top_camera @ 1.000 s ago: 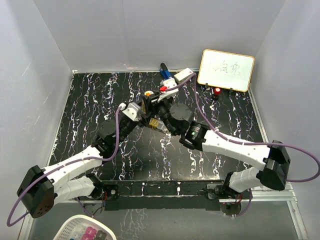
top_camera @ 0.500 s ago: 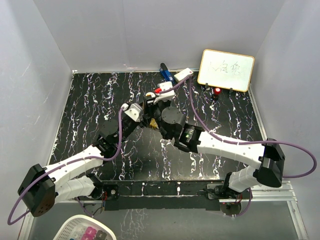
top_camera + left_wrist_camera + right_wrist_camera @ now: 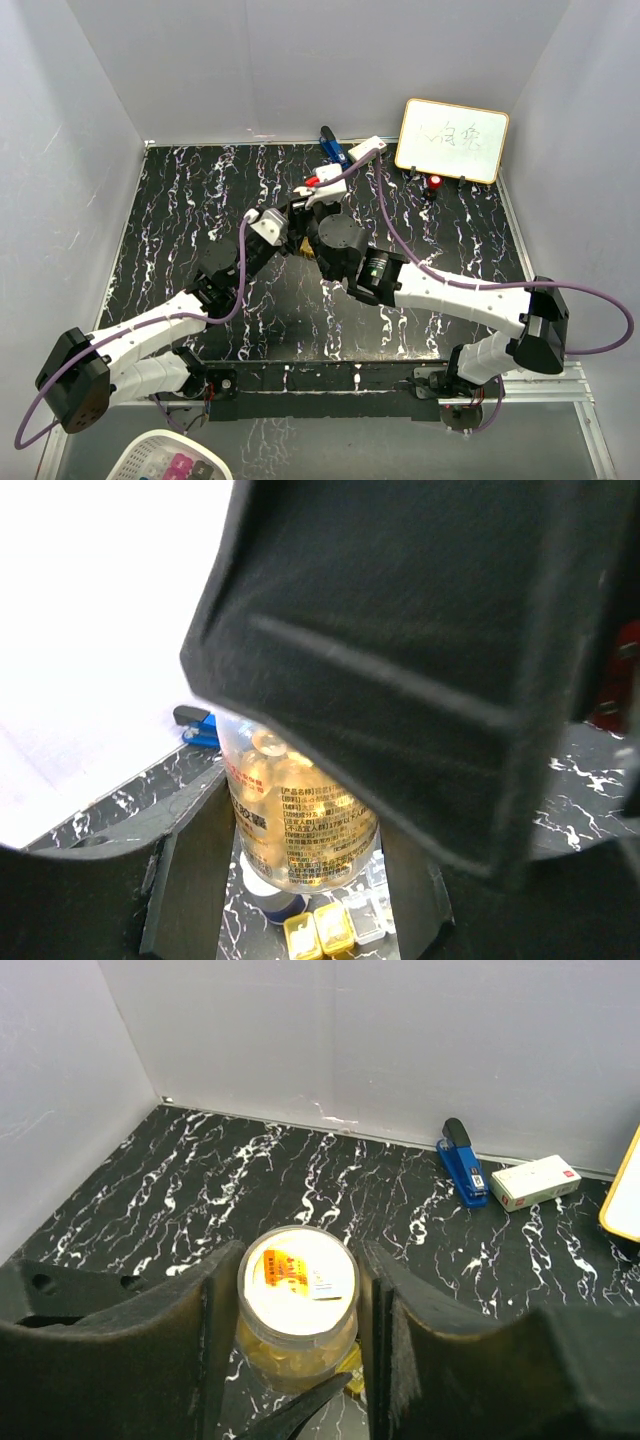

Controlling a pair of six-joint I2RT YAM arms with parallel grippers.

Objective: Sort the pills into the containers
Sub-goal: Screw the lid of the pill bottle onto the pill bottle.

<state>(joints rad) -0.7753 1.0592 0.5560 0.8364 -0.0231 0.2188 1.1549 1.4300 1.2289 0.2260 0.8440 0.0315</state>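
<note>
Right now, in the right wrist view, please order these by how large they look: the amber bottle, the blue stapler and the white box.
1. amber bottle: largest, though it is also nearest the camera.
2. blue stapler and white box: these look alike, so not ranked.

Nothing really readable
golden-amber bottle (image 3: pixel 300 820) label is tiny print, too small; whiteboard (image 3: pixel 452 138) right of it has an illegible scrawl.
</note>
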